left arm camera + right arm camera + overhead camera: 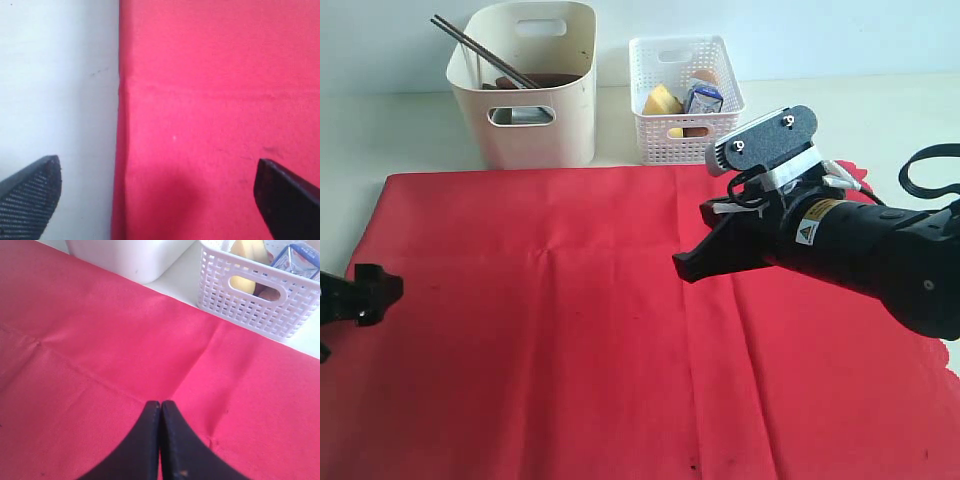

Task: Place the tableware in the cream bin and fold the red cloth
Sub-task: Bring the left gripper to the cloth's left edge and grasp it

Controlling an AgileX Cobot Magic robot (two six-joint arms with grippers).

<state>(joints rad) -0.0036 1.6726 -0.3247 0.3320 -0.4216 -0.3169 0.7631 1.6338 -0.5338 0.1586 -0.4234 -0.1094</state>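
**Tableware binned, cloth fold about to begin**

The red cloth [570, 330] lies spread flat across the tabletop [380, 130], creased but unfolded, with nothing resting on it in any view. Behind its far edge stands the cream bin [535, 130], with the dark chopsticks [480, 48] leaning out over its rim and a brown shape partly visible inside. The rest of its contents cannot be made out. The white lattice basket [660, 140] just beside it holds food items and a packet. By the look of it, the tableware step is finished and the folding step is in hand.

The left end effector [156, 167] is spread wide and holds nothing. It sits at the cloth's left border, one finger over bare tabletop and the other over red fabric, so the edge runs between them. The right end effector [160, 405] has its fingers pressed together with nothing between them. It hovers above the right-centre of the cloth, clear of the fabric.

The next move probably calls for the left end effector to drop onto that edge and pinch only the cloth layer. The right one would need to open and find an edge or corner of its own. A fold made with one side lifted alone is likely to skew.
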